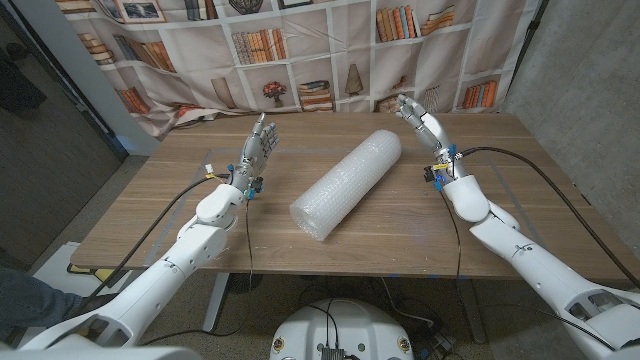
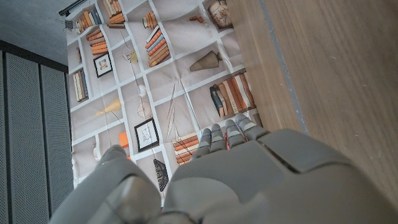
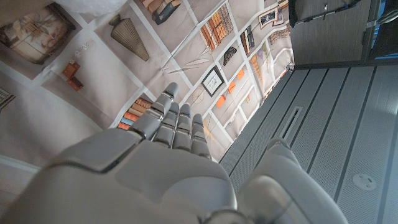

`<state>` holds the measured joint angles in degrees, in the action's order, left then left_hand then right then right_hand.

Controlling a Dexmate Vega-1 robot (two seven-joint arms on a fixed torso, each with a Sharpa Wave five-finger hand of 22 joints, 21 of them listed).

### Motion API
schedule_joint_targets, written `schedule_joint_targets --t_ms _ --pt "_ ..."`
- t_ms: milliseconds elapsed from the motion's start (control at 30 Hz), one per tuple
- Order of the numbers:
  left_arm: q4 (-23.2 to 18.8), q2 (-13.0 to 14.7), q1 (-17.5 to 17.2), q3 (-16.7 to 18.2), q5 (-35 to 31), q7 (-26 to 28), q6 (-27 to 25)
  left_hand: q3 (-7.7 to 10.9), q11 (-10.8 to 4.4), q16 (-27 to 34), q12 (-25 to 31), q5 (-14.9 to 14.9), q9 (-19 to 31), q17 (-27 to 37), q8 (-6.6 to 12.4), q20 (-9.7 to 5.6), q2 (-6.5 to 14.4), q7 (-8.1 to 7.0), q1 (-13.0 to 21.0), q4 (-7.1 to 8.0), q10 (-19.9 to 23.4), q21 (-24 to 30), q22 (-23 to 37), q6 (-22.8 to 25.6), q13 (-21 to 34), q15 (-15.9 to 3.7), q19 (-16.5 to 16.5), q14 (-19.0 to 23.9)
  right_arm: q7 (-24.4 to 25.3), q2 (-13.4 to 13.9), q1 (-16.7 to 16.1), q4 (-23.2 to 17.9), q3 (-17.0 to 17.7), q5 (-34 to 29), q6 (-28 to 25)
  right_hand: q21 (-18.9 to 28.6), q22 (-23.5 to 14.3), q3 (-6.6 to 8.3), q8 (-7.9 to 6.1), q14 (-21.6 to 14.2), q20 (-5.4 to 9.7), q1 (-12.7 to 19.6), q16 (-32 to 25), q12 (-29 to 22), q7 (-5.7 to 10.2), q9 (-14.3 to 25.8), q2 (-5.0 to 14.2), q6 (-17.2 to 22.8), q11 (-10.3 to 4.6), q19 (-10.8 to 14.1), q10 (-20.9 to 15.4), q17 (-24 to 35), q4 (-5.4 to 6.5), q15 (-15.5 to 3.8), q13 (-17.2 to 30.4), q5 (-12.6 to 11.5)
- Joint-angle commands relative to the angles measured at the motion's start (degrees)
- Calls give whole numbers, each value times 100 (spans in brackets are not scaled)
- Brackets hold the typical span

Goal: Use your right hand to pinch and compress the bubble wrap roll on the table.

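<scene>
A roll of clear bubble wrap [image 1: 347, 183] lies slantwise across the middle of the wooden table [image 1: 140, 215], one end near the front, the other toward the back right. My right hand [image 1: 419, 119] is raised just right of the roll's far end, fingers apart and holding nothing, clear of the wrap. In the right wrist view that hand [image 3: 180, 168] points at the bookshelf backdrop with its fingers [image 3: 177, 121] slightly bent. My left hand [image 1: 258, 149] stands upright left of the roll, fingers extended, empty. The left wrist view shows the palm side of this hand [image 2: 249, 177] over the table edge.
A printed bookshelf backdrop [image 1: 300, 50] hangs behind the table's far edge. A grey concrete wall [image 1: 585, 70] stands at the right. Cables run along both forearms. Bare tabletop [image 1: 540, 170] lies right of the roll.
</scene>
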<state>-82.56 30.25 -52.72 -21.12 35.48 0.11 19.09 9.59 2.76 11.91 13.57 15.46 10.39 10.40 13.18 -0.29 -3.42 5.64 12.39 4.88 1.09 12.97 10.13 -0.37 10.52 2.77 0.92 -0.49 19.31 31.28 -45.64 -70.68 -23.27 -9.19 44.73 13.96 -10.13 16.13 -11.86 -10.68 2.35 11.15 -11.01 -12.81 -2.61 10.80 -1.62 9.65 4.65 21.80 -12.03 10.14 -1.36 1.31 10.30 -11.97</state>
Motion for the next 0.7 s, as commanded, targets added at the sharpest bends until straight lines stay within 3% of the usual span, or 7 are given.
schedule_joint_targets --t_ms 33,133,200,267,467,700 --pt "-36 -79 -97 17 -79 159 197 9 30 33 42 -22 20 9 44 -10 -2 20 70 -28 56 19 8 51 19 11 74 45 337 255 171 -110 -176 -725 -94 27 -11 17 -12 -72 284 82 -22 -28 34 20 2 22 -6 40 -65 12 -48 -27 27 26" --pt "-96 -49 -120 18 -99 188 162 9 27 27 37 -25 19 9 40 -9 2 19 77 -30 59 17 8 55 19 12 79 46 409 336 179 -203 -208 -899 -161 20 -12 15 -8 -71 288 89 -16 -31 49 20 -1 18 -22 39 -80 13 -56 -18 27 26" --pt "-125 -33 -130 19 -109 197 149 9 28 24 36 -28 19 9 36 -11 4 16 82 -32 65 16 8 56 19 13 84 48 456 387 169 -281 -221 -989 -218 -7 -14 9 -12 -70 268 100 1 -50 219 23 -1 48 -57 19 -156 18 -74 -17 28 28" --pt "-146 -28 -139 22 -114 207 147 9 32 21 33 -30 19 9 34 -8 7 17 87 -34 66 12 8 59 19 12 82 50 467 445 153 -378 -233 -1057 -300 -9 -14 7 -13 -77 266 101 3 -61 237 24 -1 57 -87 30 -192 19 -77 -3 28 29" --pt "-182 -24 -162 21 -123 227 140 9 23 12 25 -37 19 9 24 -6 16 9 102 -38 73 5 8 64 19 16 82 55 552 582 123 -572 -276 -1254 -447 -46 -19 -13 -48 -108 138 96 18 -112 431 28 2 201 -297 27 -388 25 -97 62 28 37" --pt "-164 -35 -164 -1 -124 213 126 8 27 2 19 -47 20 9 22 2 27 -10 118 -43 92 -6 8 95 19 17 80 64 703 714 64 -826 -336 -1565 -682 -226 -26 -27 -78 -82 32 92 46 -145 576 32 23 368 -438 -364 -571 25 -120 -3 25 42"
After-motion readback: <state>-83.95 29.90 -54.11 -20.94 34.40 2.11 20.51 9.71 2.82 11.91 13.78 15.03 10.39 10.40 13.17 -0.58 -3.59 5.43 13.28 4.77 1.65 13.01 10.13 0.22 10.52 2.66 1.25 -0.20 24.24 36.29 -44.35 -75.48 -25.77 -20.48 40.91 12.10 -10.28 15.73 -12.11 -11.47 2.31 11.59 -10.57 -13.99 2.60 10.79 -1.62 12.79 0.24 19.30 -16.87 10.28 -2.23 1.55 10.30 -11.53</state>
